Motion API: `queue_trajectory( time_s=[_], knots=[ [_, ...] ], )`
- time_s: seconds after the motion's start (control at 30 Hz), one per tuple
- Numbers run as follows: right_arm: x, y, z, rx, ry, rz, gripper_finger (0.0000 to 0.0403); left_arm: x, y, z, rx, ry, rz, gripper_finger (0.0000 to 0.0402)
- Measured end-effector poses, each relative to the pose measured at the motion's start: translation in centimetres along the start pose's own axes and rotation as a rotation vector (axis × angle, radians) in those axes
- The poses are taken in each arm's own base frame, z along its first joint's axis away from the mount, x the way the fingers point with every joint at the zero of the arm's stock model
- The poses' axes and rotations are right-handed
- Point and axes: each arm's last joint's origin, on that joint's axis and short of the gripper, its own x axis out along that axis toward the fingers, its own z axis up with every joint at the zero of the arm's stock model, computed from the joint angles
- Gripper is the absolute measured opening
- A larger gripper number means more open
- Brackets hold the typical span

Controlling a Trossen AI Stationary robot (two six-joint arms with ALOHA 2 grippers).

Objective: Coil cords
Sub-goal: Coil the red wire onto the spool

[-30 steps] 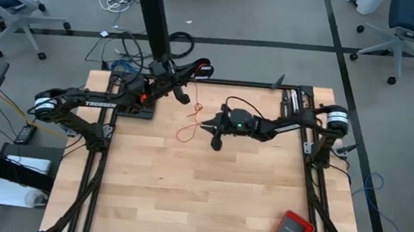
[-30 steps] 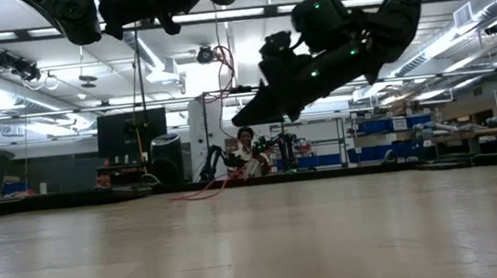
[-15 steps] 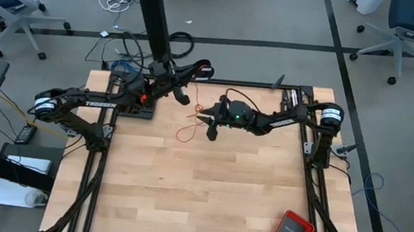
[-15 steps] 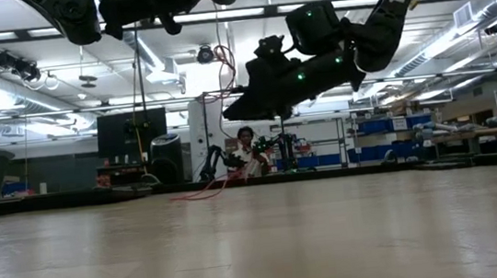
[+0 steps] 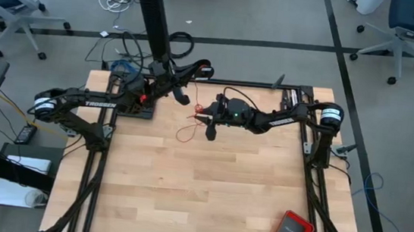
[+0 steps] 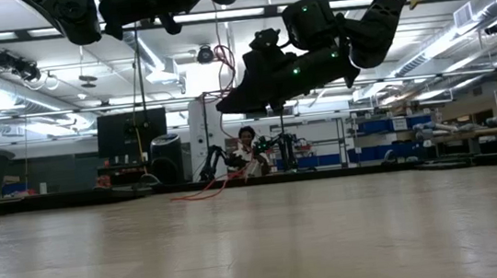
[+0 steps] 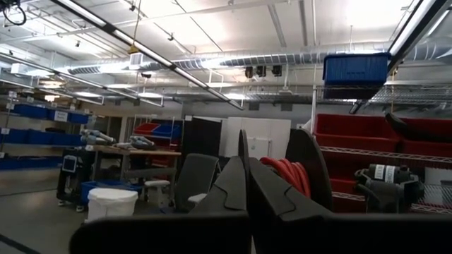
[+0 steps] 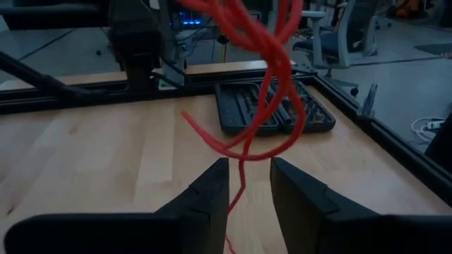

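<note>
The thin red cord (image 5: 189, 122) hangs from my left gripper (image 5: 184, 96), which is raised over the table's far middle and shut on it. The cord falls in loose, twisted loops (image 8: 272, 77), and its lower end lies on the table (image 6: 200, 192). My right gripper (image 8: 248, 185) is open and nearly level, pointing toward the table's left. Its fingers stand on either side of one hanging strand (image 8: 240, 173); I cannot tell whether they touch it. In the low view the right gripper (image 6: 227, 110) hovers well above the tabletop. My left gripper is shut on the red cord's upper part, and its own fingers hide the place of contact. Several red loops (image 7: 284, 173) bulge beside one finger. The gripper slants upward, and the cord hangs slack below it (image 6: 222, 63) down to the table.
A dark tool case (image 8: 272, 113) lies on the table at the far left, under the left arm. A red square box (image 5: 293, 231) sits at the near right corner. Black frame rails (image 5: 314, 172) run along the table's edges. Bare wood (image 5: 200, 191) fills the middle and near side.
My right gripper has moved toward the table's far edge and left, up to the hanging cord, and has levelled out a little. The strand now hangs between its fingers. The left gripper has kept still.
</note>
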Motion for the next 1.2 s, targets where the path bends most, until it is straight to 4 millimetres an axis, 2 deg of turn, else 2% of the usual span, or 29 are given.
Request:
queue_trajectory(
  time_s=[0.13, 0.27, 0.37, 0.5, 0.63, 0.7, 0.8, 0.93, 1.2],
  knots=[
    [0.0, -0.2, 0.1, -0.008, -0.012, -0.006, 0.0075, 0.0, 0.0, 0.0, 0.000, -0.001, 0.000, 0.0000],
    [0.0, -0.5, 0.1, -0.017, -0.012, -0.006, 0.0016, 0.0, 0.0, 0.0, 0.000, -0.002, 0.000, 0.0000],
    [-0.1, -0.6, 0.0, -0.010, 0.003, -0.006, 0.0008, 0.0, 0.0, 0.0, 0.000, -0.001, 0.000, 0.0000],
    [-0.2, -0.6, -1.5, 0.013, 0.161, 0.003, 0.0003, 0.0, 0.0, 0.1, 0.000, -0.001, 0.000, 0.0000],
    [-0.8, -0.5, -3.5, 0.065, 0.373, 0.005, 0.0002, -0.2, 0.2, 1.0, 0.008, -0.031, 0.007, 0.0000],
    [-1.5, -0.4, -4.0, 0.097, 0.483, 0.014, 0.0001, -0.3, 0.5, 1.4, 0.024, -0.022, 0.016, 0.0000],
    [-3.0, -0.1, -3.7, 0.140, 0.616, 0.049, 0.0001, -0.5, 0.5, 2.2, 0.048, -0.039, 0.018, 0.0000],
    [-5.5, 0.5, -2.7, 0.161, 0.769, 0.075, 0.0001, -0.9, 0.7, 3.1, 0.099, -0.024, 0.031, 0.0000],
    [-10.4, 2.3, 0.0, 0.309, 0.943, 0.239, 0.0001, -1.7, 1.1, 4.6, 0.159, 0.019, 0.080, 0.0000]
  ],
)
